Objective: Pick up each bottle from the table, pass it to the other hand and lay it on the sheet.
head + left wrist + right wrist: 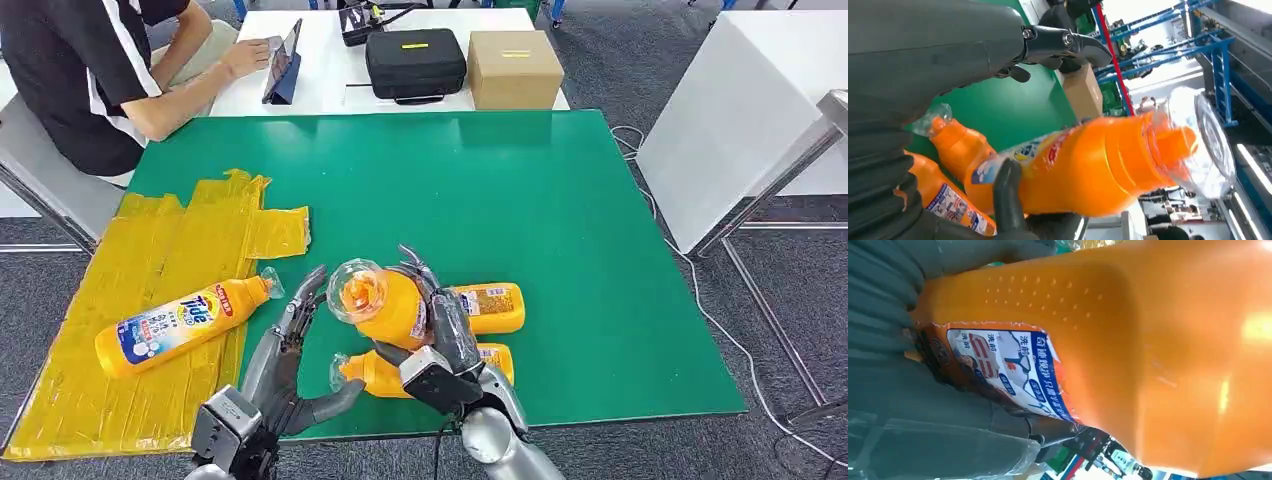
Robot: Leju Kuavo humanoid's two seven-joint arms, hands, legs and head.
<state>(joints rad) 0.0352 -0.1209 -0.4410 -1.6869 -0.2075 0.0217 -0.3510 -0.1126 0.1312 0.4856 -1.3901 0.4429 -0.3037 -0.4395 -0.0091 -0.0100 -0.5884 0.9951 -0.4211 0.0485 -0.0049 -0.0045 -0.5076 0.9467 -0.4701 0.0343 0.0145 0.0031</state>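
Observation:
My right hand grips an orange detergent bottle above the green table's front edge, its clear cap pointing up toward the camera. My left hand is just left of it, fingers spread and holding nothing, a small gap from the bottle. A yellow sheet covers the table's left side, and one orange bottle lies on it. Two more orange bottles lie on the green table under and behind the right hand: one to the right, another near the edge.
A person sits at the far left by a white table with a tablet, a black case and a cardboard box. Another white table stands to the right. The green table is bare in its middle and far part.

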